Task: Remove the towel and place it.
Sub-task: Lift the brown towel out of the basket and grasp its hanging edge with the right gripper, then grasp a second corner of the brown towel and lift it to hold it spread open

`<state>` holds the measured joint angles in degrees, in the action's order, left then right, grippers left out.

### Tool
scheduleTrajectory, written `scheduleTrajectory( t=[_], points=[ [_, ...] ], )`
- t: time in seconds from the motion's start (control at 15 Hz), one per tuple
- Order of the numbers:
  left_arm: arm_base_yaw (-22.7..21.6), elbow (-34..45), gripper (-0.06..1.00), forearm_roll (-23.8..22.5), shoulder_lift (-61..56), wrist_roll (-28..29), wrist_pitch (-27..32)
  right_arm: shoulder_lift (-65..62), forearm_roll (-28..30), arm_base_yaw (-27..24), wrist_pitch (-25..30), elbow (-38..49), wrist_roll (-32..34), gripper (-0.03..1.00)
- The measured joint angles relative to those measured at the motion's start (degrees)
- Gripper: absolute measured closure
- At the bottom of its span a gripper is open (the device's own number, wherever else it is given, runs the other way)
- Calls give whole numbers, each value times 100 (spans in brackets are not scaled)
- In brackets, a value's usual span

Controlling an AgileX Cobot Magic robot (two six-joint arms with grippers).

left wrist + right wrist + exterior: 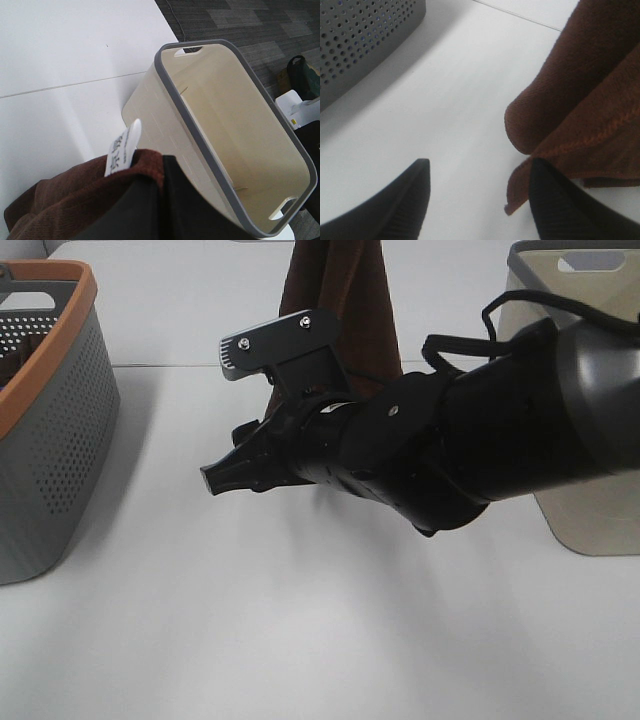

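The dark brown towel (337, 310) hangs bunched from above the exterior view's top edge, behind my right arm. In the left wrist view my left gripper (155, 175) is shut on the towel (75, 200), whose white tag (122, 147) sticks up beside a black finger (170, 210). This gripper is out of the exterior view. My right gripper (225, 477) reaches across the middle, low over the table. It is open (480, 200) and empty, with the towel's lower hem (570, 120) just beside one finger (555, 200).
A grey perforated basket with an orange rim (50, 440) stands at the left and also shows in the right wrist view (360, 40). A beige basket with a grey rim (590, 510) stands at the right, empty inside (200, 145). The white table (300, 640) lies between them.
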<state>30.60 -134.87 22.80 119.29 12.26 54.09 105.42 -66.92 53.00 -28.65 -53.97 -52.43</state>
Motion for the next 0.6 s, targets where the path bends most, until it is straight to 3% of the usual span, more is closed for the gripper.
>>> scheduleTrajectory(
  t=[0.33,0.6],
  points=[
    [0,0,94,0,0,-34,0,46,-115,0,-498,0,0,40],
    [0,0,94,0,0,-34,0,109,-29,-229,-498,0,0,40]
  ],
)
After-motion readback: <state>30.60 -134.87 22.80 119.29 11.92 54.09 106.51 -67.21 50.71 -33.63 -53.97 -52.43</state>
